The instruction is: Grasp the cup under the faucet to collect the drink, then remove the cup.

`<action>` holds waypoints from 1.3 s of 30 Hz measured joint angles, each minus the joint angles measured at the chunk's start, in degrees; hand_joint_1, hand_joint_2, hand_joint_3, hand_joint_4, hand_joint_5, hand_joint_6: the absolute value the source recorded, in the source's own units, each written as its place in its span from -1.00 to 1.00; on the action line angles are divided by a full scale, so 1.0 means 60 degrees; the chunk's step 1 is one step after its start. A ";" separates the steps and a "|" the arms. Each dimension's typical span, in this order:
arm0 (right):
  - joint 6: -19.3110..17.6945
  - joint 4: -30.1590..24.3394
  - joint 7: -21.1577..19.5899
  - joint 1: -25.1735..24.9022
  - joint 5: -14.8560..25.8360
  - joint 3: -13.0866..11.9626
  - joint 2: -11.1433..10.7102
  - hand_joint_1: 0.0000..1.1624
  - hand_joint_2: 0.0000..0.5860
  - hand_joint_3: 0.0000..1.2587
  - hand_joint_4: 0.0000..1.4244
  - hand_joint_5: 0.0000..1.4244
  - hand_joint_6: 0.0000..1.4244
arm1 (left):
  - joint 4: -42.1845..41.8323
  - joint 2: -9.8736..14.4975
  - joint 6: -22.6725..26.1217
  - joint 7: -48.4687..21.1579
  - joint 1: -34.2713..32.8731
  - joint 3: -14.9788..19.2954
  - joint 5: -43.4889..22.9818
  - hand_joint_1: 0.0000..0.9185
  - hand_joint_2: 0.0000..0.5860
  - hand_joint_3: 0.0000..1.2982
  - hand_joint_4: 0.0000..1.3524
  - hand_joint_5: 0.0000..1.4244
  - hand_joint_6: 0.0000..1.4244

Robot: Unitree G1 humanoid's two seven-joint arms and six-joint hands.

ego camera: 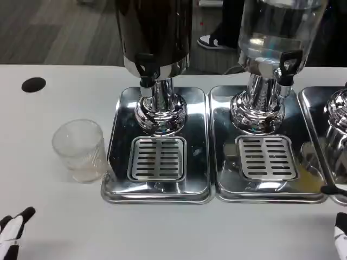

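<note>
Left hand (12,232) cut off, empty, fingers apart; right hand (341,238) sliver, grip unclear.

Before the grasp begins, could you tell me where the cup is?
In the head view, the clear cup stands upright on the white table, left of the dark dispenser's drip tray.

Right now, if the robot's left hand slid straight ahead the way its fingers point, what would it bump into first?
Probably the clear cup. The left hand lies at the table's near edge, its fingers aiming up and right across bare table toward the cup; depth is hard to judge.
</note>
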 measured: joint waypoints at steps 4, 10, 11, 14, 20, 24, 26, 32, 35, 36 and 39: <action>0.0001 -0.0075 0.0000 0.0022 -0.0005 -0.0002 0.0001 0.26 0.89 -0.37 -0.56 -0.66 -0.78 | 0.0184 0.0067 -0.0051 -0.0026 -0.0139 -0.0039 -0.0537 -1.00 -0.78 -0.98 -1.00 -1.00 -1.00; 0.0001 -0.0109 0.0000 0.0053 -0.0001 -0.0011 0.0000 0.26 0.89 -0.37 -0.56 -0.66 -0.78 | 0.0378 0.0201 -0.0079 -0.0228 -0.0178 -0.0062 -0.1236 -1.00 -0.79 -0.98 -1.00 -1.00 -1.00; 0.0001 -0.0108 0.0000 0.0054 0.0001 -0.0011 0.0000 0.26 0.89 -0.37 -0.56 -0.66 -0.78 | 0.0396 0.0201 -0.0087 -0.0266 -0.0178 -0.0068 -0.1266 -1.00 -0.79 -0.98 -1.00 -1.00 -1.00; 0.0000 -0.0107 0.0000 0.0054 0.0021 -0.0018 0.0000 0.26 0.89 -0.37 -0.56 -0.66 -0.78 | 0.0458 0.0204 -0.0146 -0.0425 -0.0205 -0.0091 -0.1616 -1.00 -0.79 -0.98 -1.00 -1.00 -1.00; -0.0001 -0.0103 0.0000 0.0053 0.0035 -0.0019 0.0000 0.26 0.89 -0.37 -0.56 -0.66 -0.78 | 0.0884 0.0201 -0.0244 -0.0902 -0.0471 -0.0190 -0.2603 -1.00 -0.80 -0.98 -1.00 -1.00 -1.00; -0.0003 -0.0095 -0.0005 0.0061 0.0036 -0.0022 -0.0001 0.26 0.88 -0.37 -0.56 -0.66 -0.78 | 0.1357 0.0201 -0.0276 -0.1467 -0.0704 -0.0386 -0.3662 -1.00 -0.83 -1.00 -1.00 -1.00 -1.00; -0.0005 -0.0093 -0.0009 0.0061 0.0036 -0.0022 0.0000 0.26 0.87 -0.37 -0.56 -0.66 -0.78 | 0.1553 0.0199 -0.0284 -0.1813 -0.0835 -0.0475 -0.4161 -1.00 -0.83 -1.00 -1.00 -1.00 -1.00; -0.0008 -0.0093 -0.0030 0.0079 0.0036 -0.0022 0.0001 0.25 0.87 -0.37 -0.56 -0.66 -0.78 | 0.1967 0.0190 -0.0178 -0.2705 -0.1200 -0.0502 -0.5514 -0.93 -0.82 -1.00 -1.00 -1.00 -1.00; -0.0010 -0.0096 -0.0031 0.0081 0.0036 -0.0022 0.0004 0.25 0.87 -0.37 -0.56 -0.66 -0.78 | 0.2016 0.0178 -0.0065 -0.2967 -0.1332 -0.0477 -0.5794 -0.79 -0.80 -1.00 -1.00 -1.00 -1.00; -0.0010 -0.0100 -0.0031 0.0081 0.0036 -0.0022 0.0006 0.25 0.87 -0.37 -0.56 -0.66 -0.78 | 0.2044 0.0152 0.0071 -0.3113 -0.1418 -0.0473 -0.5949 -0.76 -0.81 -1.00 -1.00 -1.00 -1.00; -0.0009 -0.0117 -0.0031 0.0079 0.0036 -0.0022 0.0019 0.25 0.87 -0.37 -0.56 -0.66 -0.78 | 0.2117 0.0118 0.0385 -0.3340 -0.1708 -0.0437 -0.6425 -0.71 -0.80 -1.00 -1.00 -1.00 -1.00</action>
